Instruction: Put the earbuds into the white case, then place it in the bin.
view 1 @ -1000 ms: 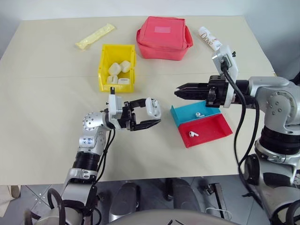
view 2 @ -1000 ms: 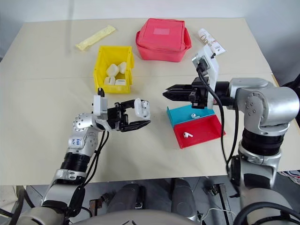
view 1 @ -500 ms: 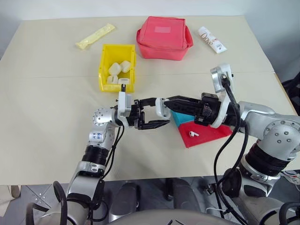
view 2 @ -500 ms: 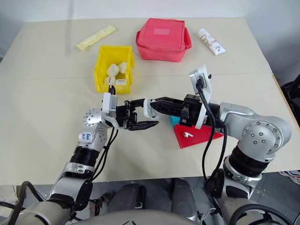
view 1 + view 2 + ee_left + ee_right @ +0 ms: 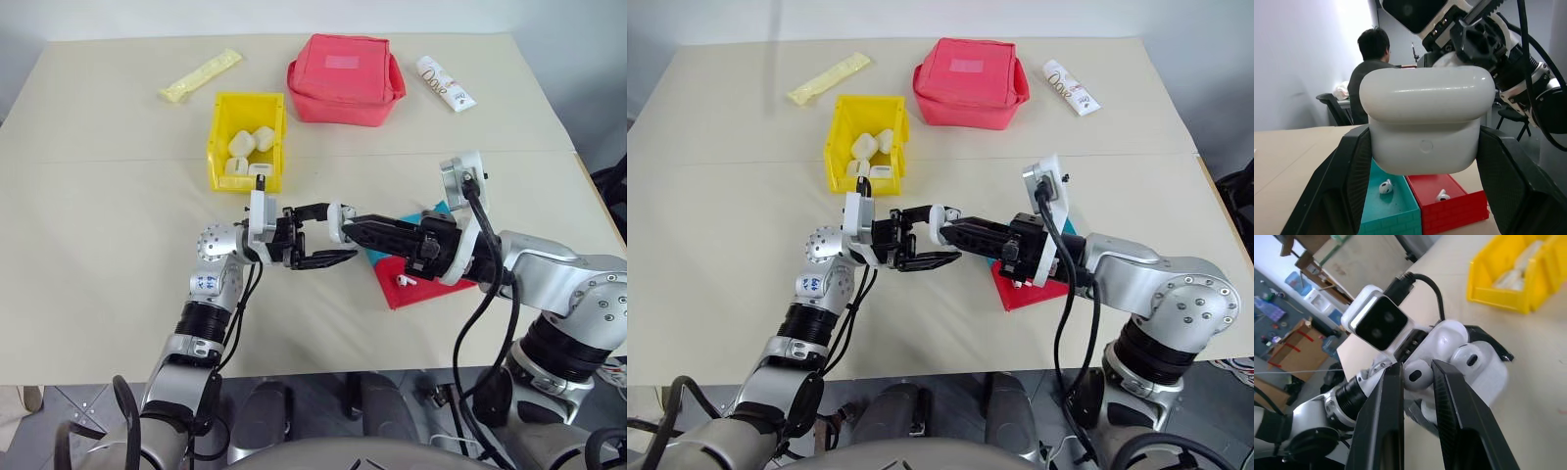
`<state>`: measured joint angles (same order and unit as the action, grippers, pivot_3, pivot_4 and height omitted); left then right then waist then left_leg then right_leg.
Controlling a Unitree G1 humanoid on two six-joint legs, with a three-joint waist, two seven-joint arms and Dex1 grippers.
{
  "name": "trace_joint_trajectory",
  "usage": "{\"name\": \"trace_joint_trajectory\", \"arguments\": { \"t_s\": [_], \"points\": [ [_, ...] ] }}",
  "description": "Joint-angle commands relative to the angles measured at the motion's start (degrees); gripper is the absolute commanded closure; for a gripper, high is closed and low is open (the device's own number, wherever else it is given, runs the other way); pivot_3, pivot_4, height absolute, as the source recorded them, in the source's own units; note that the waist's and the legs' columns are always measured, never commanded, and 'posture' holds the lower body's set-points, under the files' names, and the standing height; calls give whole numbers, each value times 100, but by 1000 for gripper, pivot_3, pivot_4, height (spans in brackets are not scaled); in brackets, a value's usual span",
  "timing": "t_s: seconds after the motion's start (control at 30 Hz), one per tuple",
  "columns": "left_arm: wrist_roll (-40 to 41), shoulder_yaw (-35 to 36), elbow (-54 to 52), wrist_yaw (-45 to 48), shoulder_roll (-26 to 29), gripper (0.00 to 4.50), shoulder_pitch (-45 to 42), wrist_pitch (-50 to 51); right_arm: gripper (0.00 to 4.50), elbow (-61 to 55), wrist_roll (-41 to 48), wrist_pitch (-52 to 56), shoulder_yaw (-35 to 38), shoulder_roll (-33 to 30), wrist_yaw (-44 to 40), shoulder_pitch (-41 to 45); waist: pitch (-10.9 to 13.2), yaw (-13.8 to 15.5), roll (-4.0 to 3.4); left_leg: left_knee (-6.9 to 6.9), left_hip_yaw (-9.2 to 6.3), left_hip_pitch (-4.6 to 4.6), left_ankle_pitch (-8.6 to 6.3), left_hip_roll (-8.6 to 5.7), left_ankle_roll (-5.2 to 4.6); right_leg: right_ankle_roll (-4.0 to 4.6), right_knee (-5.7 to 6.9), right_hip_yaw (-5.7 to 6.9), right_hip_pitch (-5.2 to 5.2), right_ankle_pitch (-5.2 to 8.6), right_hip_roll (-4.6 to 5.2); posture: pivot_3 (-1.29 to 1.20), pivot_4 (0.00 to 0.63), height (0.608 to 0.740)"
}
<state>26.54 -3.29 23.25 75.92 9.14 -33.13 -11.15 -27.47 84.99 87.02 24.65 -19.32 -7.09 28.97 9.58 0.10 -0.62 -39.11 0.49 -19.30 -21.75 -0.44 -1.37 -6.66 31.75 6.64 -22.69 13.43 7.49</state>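
Note:
My left gripper (image 5: 342,234) is shut on the white case (image 5: 336,222), holding it above the table in front of the yellow bin (image 5: 211,155). In the left wrist view the case (image 5: 1425,120) sits between both black fingers. My right gripper (image 5: 347,226) reaches in from the right, its tips at the case. Its fingers are shut on one of the earbuds (image 5: 1418,374), and a second earbud (image 5: 1469,360) sits in the case beside it. Two more earbuds lie in the trays, one in teal (image 5: 1385,186), one in red (image 5: 1441,196).
The bin holds several off-white cases (image 5: 249,145). Under my right arm lie a teal tray (image 5: 430,212) and a red tray (image 5: 423,290). A red pouch (image 5: 343,78), a yellow packet (image 5: 199,75) and a white tube (image 5: 444,82) line the far edge. A person (image 5: 1371,68) sits behind.
My right gripper has swung from above the trays leftward to the case and turned a little. The left gripper carried the case a little to the right, then held still.

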Motion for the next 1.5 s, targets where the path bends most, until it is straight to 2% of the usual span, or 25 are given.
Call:
{"name": "trace_joint_trajectory", "arguments": {
  "t_s": [0.03,0.23,0.63,0.83,1.1,1.17,1.27,1.5],
  "points": [
    [195,102,-229,30,-27,1706,-75,65,4030,54,673,-541,-308,-470,422,-210,0,-1,0,0,0,0,0,0,-1,0,-1,0,0,0,-1,0,150,740],
    [287,120,-410,89,-76,1706,-17,238,4030,92,1059,-1284,-935,-1179,571,-458,1,16,2,0,5,-2,-2,1,-10,0,-6,5,1,0,-1,0,150,740],
    [314,97,-606,265,-125,1706,47,295,4030,124,463,-1929,-1733,-1963,-194,-467,2,136,4,-1,5,-3,-7,4,-19,-1,-18,-5,2,-1,5,0,150,740],
    [280,92,-638,273,-133,1706,63,288,4030,12,-22,-2118,-1897,-2239,-707,-568,2,143,4,-1,-3,-11,-9,4,-21,0,-24,-15,2,-1,11,0,150,740],
    [231,79,-614,260,-123,1706,71,276,4030,-85,-244,-2307,-1909,-2443,-1034,-577,2,143,5,-1,-5,-12,-9,8,-20,1,-27,-15,2,-2,16,0,150,740],
    [216,77,-594,258,-123,1706,67,264,3312,-107,-255,-2332,-1908,-2460,-1073,-550,2,144,5,-1,-6,-12,-9,9,-18,1,-28,-15,2,-2,19,0,150,740],
    [196,68,-596,240,-115,1706,79,265,2503,-150,-295,-2366,-1918,-2495,-1105,-520,3,142,6,-1,-6,-12,-10,12,-16,2,-30,-15,2,-3,19,0,150,740],
    [171,55,-560,239,-76,1706,108,275,2503,-236,-311,-2407,-1892,-2574,-1180,-480,4,149,8,-1,-7,-14,-11,12,-16,5,-35,-14,3,-4,22,0,150,740]
  ]
}}
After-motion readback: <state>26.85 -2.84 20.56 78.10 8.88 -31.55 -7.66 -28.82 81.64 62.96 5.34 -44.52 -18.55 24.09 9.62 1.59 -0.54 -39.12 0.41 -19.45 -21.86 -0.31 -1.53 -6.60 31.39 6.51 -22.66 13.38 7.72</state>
